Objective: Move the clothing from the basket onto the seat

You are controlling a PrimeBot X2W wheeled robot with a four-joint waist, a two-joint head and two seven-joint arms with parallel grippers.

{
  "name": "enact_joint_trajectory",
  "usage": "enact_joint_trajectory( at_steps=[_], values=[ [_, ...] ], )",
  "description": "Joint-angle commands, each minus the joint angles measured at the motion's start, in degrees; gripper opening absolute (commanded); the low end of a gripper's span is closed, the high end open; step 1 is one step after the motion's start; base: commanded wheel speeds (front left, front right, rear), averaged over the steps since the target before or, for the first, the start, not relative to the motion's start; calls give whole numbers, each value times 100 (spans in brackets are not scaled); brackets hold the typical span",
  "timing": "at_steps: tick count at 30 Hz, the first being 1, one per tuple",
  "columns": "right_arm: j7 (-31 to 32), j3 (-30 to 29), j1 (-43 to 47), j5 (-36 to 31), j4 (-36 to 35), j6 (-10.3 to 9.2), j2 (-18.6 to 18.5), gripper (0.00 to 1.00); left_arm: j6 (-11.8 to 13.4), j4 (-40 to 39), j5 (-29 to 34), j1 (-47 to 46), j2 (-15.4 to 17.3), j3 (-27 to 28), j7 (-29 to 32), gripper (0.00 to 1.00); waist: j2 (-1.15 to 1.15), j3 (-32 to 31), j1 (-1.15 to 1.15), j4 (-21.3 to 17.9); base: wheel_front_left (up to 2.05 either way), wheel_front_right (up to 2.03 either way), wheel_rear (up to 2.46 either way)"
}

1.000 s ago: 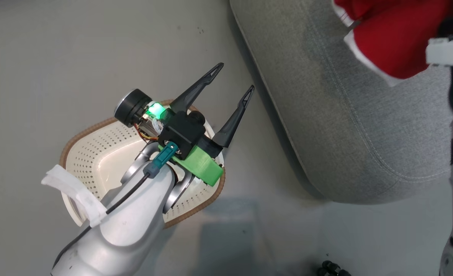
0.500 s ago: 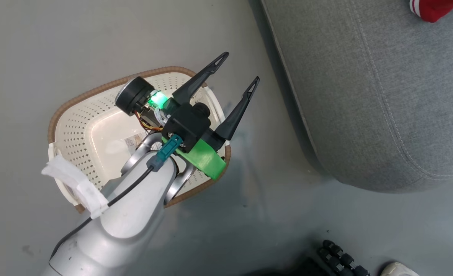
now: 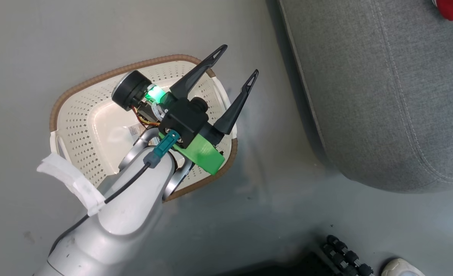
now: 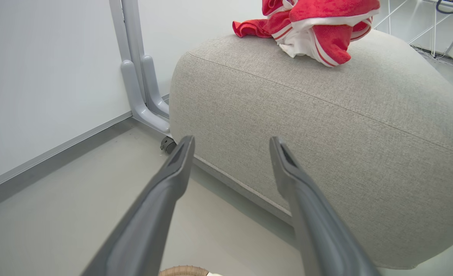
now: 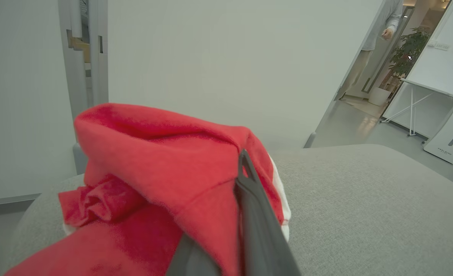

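Red, white-trimmed clothing (image 4: 318, 34) bunched on the grey seat (image 4: 345, 126).
The clothing lies heaped on top of the seat, well apart from the cream basket (image 3: 96, 111) on the floor. The right gripper (image 5: 244, 163) is closed tight above the seat, red cloth pinched between its fingers. The left gripper (image 3: 238, 60) hangs over the basket, spread wide, holding nothing.

Matt coarse-woven cloth seat (image 3: 383, 96), smooth perforated plastic basket (image 3: 77, 126), soft napped clothing (image 5: 153, 161)

Grey floor (image 3: 27, 46) with the basket (image 3: 73, 126) and, nearby, the seat (image 3: 383, 96), clothing (image 4: 326, 42) heaped on top
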Motion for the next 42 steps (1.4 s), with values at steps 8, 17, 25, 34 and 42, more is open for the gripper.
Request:
enact_joint_trajectory(
  at_steps=[8,17,25,34,42],
  values=[
    [-13,40,380,-98,635,-4,100,0,24,-39,20,-142,-2,67,0,100,0,45,-1,87,0,0,0],
    [-13,133,781,-31,306,-4,274,100,93,-87,-60,53,-4,269,0,100,0,-312,-1,83,0,0,0],
    [-13,353,1799,93,-373,-4,426,100,203,-143,-183,511,-46,710,0,100,0,-1097,-1,62,0,0,0],
    [-13,988,2883,314,-1154,-4,591,100,354,-235,-291,1285,-40,1460,0,100,0,-1942,-1,239,0,0,0],
    [-13,1487,3419,452,-1566,-4,814,100,433,-348,-357,1947,-134,2358,0,100,0,-2471,-1,664,0,0,0]
  ],
)
